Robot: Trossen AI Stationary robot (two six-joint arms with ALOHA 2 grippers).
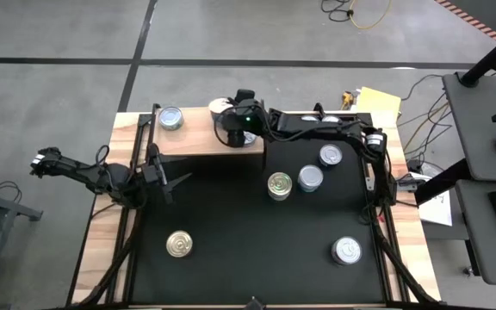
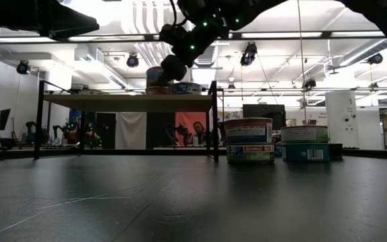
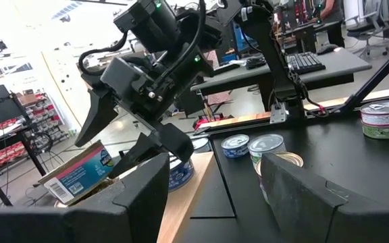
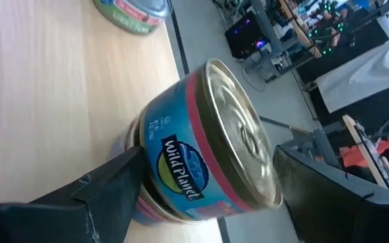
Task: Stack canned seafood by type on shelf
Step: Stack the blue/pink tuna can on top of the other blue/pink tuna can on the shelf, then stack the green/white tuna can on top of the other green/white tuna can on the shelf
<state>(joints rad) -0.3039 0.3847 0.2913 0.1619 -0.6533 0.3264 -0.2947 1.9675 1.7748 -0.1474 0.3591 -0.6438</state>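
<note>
While the right end effector (image 1: 227, 123) hangs over the shelf (image 1: 198, 138), we see its fingers spread wide on either side of a blue tin (image 4: 201, 155) that sits atop another tin on the pale wood — flanking it, though we cannot tell whether they touch it. One more tin (image 1: 171, 118) stands at the shelf's far left corner. The left end effector (image 1: 172, 182) waits above the black worktop (image 1: 248, 250) just in front of the shelf, fingers about half open and holding nothing.

On the worktop, five tins (image 1: 306, 178) cluster right of the shelf, a gold-topped one (image 1: 179, 244) sits alone near the front left, and a silver-topped one (image 1: 346, 251) near the front right. The black surface is matte and faintly scratched, edged by light wooden planks.

Beyond it we see grey concrete floor with dark lines, a yellow cable, and a grey desk (image 1: 489, 129) with a keyboard to the right — and, in the low view, a bright workshop with ceiling lights and racks.
</note>
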